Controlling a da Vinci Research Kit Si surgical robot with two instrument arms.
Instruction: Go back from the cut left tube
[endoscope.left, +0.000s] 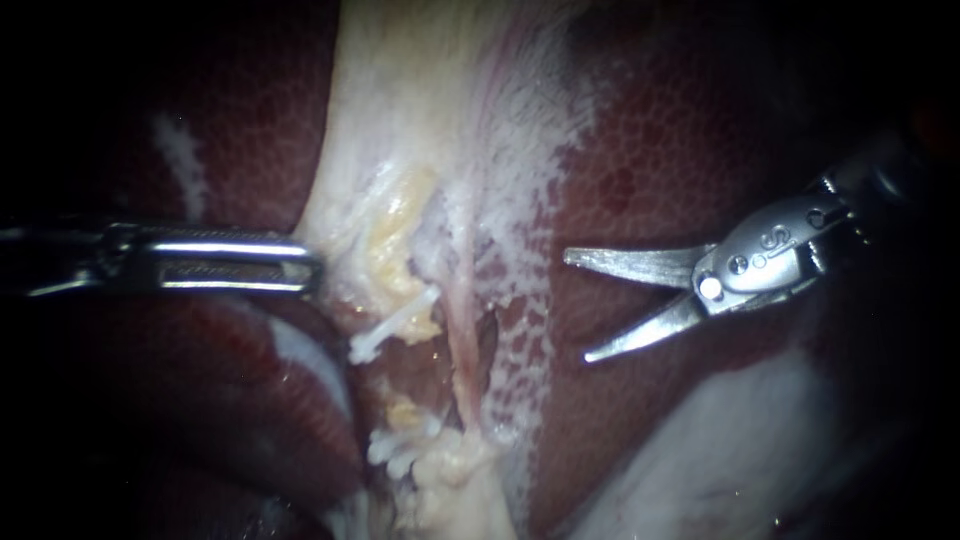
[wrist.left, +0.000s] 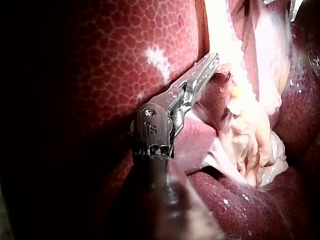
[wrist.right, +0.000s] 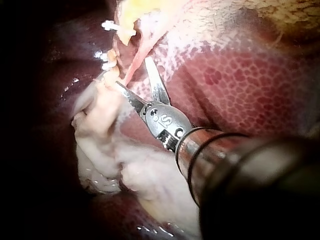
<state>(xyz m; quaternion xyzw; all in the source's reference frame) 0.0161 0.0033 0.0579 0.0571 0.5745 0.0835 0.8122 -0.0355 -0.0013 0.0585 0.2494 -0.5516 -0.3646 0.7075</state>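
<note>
The left tube is cut. Its upper stump carries a white clip (endoscope.left: 392, 328), and its lower stump carries white clips (endoscope.left: 395, 450); a gap lies between them. Just to the right a thin pink tube (endoscope.left: 462, 345) runs down whole. My right instrument (endoscope.left: 577, 306) has two blades standing open over the liver (endoscope.left: 680, 130), well to the right of both tubes and touching nothing. In the right wrist view its blades (wrist.right: 134, 72) are spread just short of the pink tube (wrist.right: 142, 47). My left instrument (endoscope.left: 312, 268) is shut on the edge of the pale gallbladder tissue (endoscope.left: 400, 100); its jaws (wrist.left: 214, 61) pinch that edge.
Dark red liver lobes (endoscope.left: 220, 400) lie below my left instrument. A pale whitish flap (endoscope.left: 730, 450) covers the lower right. Yellow fatty tissue (endoscope.left: 395, 225) sits above the upper clip.
</note>
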